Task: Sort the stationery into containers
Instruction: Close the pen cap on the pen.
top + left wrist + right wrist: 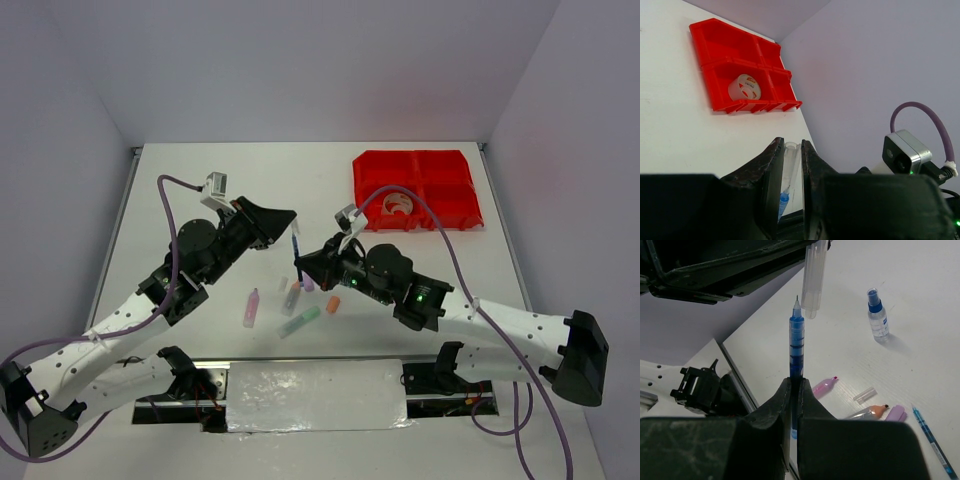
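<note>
Arm bases (180,365) are seen lowest from above; left gripper (288,218) and right gripper (303,262) are held close mid-table at a blue pen (297,248), red bins (417,185) far right. From the left wrist, jaws are clamped on a clear cap (790,165); a tape roll (745,87) is lodged in one bin. From the right wrist, the pen is pinched, tip just short of the cap.

Bins (418,190): far right of worktop (200,180).
Tape roll (395,205): in the bins' near-left compartment.
Pen (297,252): left of bins, off the worktop; cap (814,275) just beside its tip.
Highlighters (299,320): on worktop, left of bins and nearer.
</note>
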Robot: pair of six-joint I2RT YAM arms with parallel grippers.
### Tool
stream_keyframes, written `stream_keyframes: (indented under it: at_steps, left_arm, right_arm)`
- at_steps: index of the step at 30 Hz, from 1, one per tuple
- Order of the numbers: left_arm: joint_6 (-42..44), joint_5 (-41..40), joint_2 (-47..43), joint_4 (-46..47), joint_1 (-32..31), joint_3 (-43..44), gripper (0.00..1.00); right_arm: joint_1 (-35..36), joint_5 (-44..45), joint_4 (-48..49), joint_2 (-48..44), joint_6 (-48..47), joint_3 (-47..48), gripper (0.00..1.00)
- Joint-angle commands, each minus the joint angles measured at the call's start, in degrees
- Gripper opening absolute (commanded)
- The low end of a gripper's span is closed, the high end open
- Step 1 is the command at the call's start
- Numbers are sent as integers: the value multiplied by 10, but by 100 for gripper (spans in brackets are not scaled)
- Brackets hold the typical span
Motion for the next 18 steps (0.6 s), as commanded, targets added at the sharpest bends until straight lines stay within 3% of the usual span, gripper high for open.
stream_keyframes:
  at_steps: [1, 18]
  left_arm:
    - [14, -14, -1, 22, -2, 1, 0]
    - [37, -51, -11, -3, -2, 34, 0]
  right_arm:
    - [4, 19, 6, -21, 1, 19, 0]
    - [4, -52, -6, -15, -5, 17, 0]
